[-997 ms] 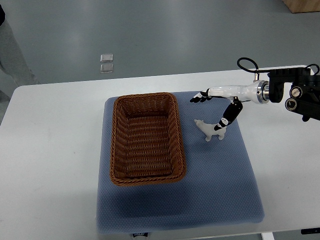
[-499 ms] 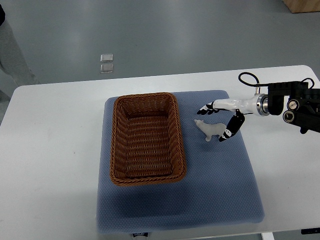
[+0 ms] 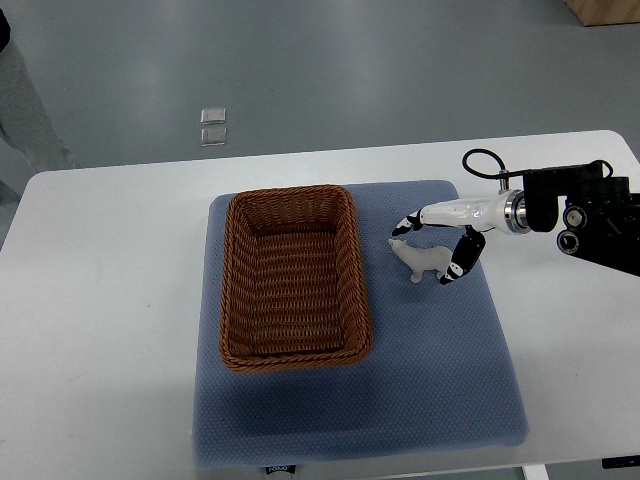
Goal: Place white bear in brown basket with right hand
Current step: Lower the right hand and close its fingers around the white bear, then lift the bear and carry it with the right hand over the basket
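Observation:
A small white bear (image 3: 419, 260) stands on the blue mat (image 3: 430, 360), just right of the brown wicker basket (image 3: 292, 277), which has nothing in it. My right hand (image 3: 430, 248) reaches in from the right edge and brackets the bear: its fingers (image 3: 409, 222) curl over the bear's back on the far side and the thumb (image 3: 458, 262) hangs by its rear end. The bear still stands on the mat. I cannot see whether the fingers press on it. The left arm does not show.
The mat lies on a white table (image 3: 100, 300). Grey floor lies beyond the far edge, with two small pale squares (image 3: 212, 126) on it. A person's leg (image 3: 25, 100) shows at the top left corner.
My right hand has come down and toward the near left, from above and behind the bear to around it, and the fingers have curled in. The bear and basket have not moved.

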Tool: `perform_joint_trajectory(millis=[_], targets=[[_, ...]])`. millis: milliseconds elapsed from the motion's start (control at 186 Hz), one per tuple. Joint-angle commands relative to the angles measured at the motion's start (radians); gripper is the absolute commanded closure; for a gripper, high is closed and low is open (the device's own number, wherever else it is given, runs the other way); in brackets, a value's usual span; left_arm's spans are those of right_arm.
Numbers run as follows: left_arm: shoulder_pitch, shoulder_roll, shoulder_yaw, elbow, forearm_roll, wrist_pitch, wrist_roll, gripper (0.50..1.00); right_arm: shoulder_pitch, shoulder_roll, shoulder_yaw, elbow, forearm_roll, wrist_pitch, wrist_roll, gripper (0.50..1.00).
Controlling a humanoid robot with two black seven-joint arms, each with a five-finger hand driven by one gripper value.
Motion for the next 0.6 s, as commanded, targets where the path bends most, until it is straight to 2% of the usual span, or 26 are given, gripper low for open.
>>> perform_joint_trajectory(millis=[0,139,386,536,595], targets=[[0.0,0.0,0.0,0.0,0.0,0.0,0.0,0.5,0.004,0.009,0.0,0.0,-0.01,-0.001,0.001,0.609],[0.0,0.0,0.0,0.0,0.0,0.0,0.0,0.5,0.004,0.014,0.0,-0.002,-0.013,-0.001,0.001,0.64],[0.0,0.0,0.0,0.0,0.0,0.0,0.0,0.5,0.002,0.02,0.0,0.0,-0.013,-0.001,0.002,0.73],[0.0,0.0,0.0,0.0,0.0,0.0,0.0,0.5,-0.003,0.022,0.0,-0.002,-0.014,0.001,0.004,0.748],[0.0,0.0,0.0,0.0,0.0,0.0,0.0,0.5,-0.003,0.022,0.0,-0.001,-0.014,0.001,0.004,0.773]])
